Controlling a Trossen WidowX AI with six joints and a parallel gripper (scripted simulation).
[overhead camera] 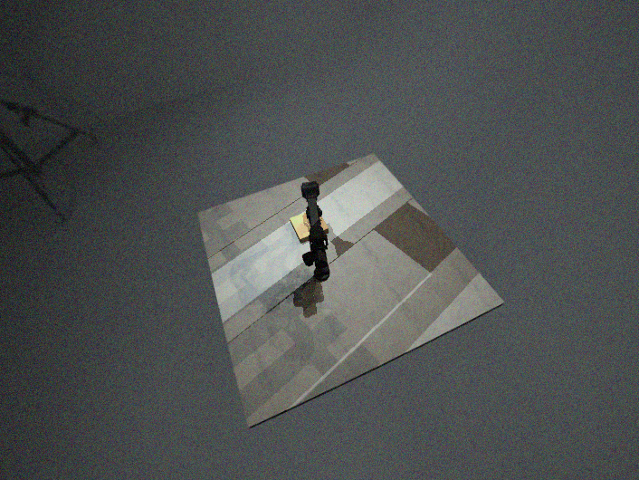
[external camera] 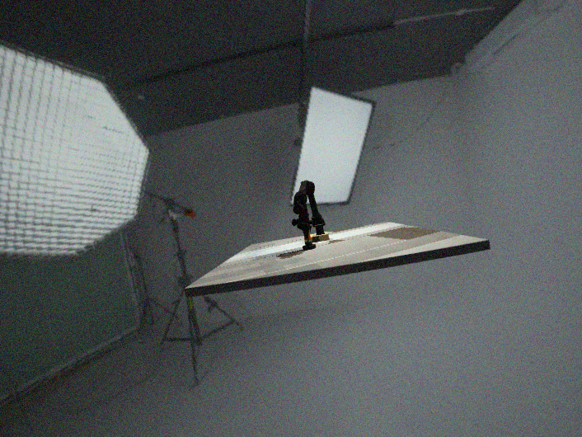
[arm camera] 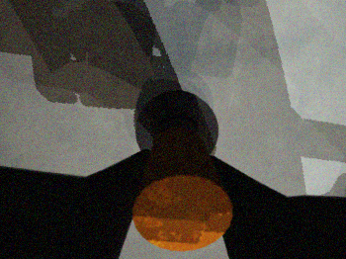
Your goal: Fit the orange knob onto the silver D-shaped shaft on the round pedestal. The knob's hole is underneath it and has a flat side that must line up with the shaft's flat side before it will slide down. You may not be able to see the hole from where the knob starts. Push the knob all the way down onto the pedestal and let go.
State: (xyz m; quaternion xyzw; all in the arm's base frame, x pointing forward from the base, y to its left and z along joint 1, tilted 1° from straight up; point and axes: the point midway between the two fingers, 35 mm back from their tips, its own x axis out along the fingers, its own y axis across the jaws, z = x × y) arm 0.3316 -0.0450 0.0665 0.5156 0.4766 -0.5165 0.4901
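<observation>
Gripper pinches orange knob btwn its fingers, directly over round dark pedestal on the tabletop. Shaft hidden; can't tell if knob's seated.

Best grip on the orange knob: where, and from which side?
I'd take the orange knob by its side wall, at opposite sides, coming from above. Its top face is round and its body runs down toward the dark round pedestal, so a side pinch should keep the underside free for the shaft. Hole and flat aren't visible, so I can't tell the best rotation.
</observation>
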